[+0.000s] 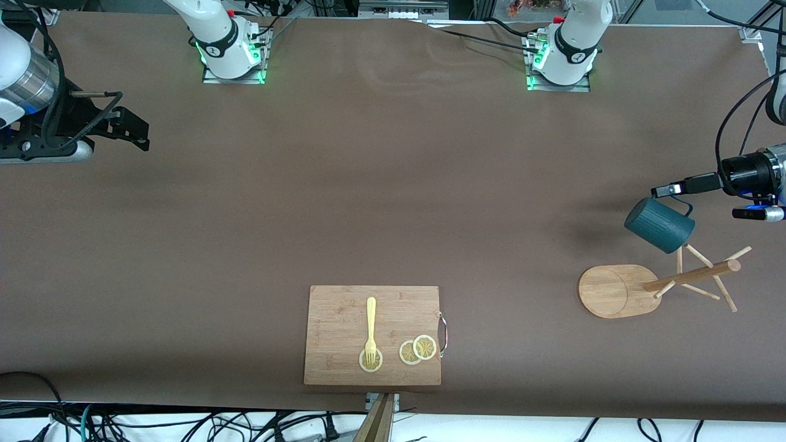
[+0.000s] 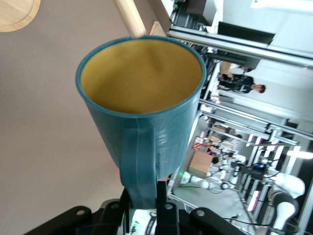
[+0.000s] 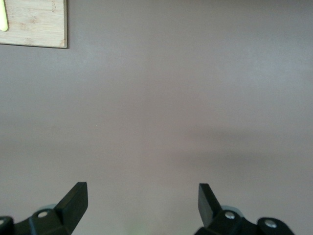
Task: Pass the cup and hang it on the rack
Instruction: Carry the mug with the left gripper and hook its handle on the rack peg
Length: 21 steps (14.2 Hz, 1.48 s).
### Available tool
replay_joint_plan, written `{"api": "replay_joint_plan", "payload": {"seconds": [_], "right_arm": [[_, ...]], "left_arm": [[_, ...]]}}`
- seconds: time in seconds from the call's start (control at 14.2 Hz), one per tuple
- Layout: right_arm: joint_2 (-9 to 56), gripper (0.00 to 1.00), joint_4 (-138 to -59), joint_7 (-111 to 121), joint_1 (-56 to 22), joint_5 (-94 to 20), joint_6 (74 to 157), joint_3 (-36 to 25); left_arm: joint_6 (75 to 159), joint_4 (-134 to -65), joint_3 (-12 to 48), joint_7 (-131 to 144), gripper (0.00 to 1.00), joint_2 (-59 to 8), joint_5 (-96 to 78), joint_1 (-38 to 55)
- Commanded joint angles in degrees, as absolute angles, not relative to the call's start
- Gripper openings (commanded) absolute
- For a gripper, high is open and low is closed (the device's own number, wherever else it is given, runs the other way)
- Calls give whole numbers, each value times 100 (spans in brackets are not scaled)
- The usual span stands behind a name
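Observation:
The cup [image 1: 659, 224], dark teal with a yellow-tan inside, hangs tilted in the air just above the pegs of the rack [image 1: 616, 292]. My left gripper [image 1: 668, 190] is shut on the cup's handle [image 2: 142, 166]. In the left wrist view the cup [image 2: 142, 112] fills the middle, its mouth facing away from the left gripper [image 2: 144, 196]. The rack's pole [image 2: 131, 19] and oval base [image 2: 17, 12] show past the cup's rim. The rack's pole [image 1: 694, 276] rises from its base near the left arm's end of the table. My right gripper [image 1: 132, 127] waits open over bare table at the right arm's end, nothing between its fingers [image 3: 73, 198].
A rectangular wooden cutting board [image 1: 344, 307] lies near the table's front edge, carrying a yellow fork [image 1: 371, 325] and lemon slices [image 1: 417, 350]. Its corner [image 3: 34, 24] shows in the right wrist view. Brown table cloth [image 1: 393, 202] spans the middle.

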State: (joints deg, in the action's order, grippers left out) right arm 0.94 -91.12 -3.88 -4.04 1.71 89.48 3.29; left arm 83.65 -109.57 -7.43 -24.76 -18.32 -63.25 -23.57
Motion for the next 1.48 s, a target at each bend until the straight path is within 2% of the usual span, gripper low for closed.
{"api": "replay_joint_plan", "payload": {"seconds": [0.0, 0.71, 1.41], "right_arm": [[105, 100, -9044, -387, -360, 220, 8886, 369], [97, 100, -9044, -404, -360, 220, 8894, 369], [97, 100, -9044, -404, -360, 220, 8895, 369]], "left_arm": [[8104, -10592, -721, -2399, 0, -2178, -6618, -2539], [7252, -9361, -694, -2679, 0, -3506, -7128, -3032], [7049, -9317, -668, -3155, 1, -3972, -7436, -3243]]}}
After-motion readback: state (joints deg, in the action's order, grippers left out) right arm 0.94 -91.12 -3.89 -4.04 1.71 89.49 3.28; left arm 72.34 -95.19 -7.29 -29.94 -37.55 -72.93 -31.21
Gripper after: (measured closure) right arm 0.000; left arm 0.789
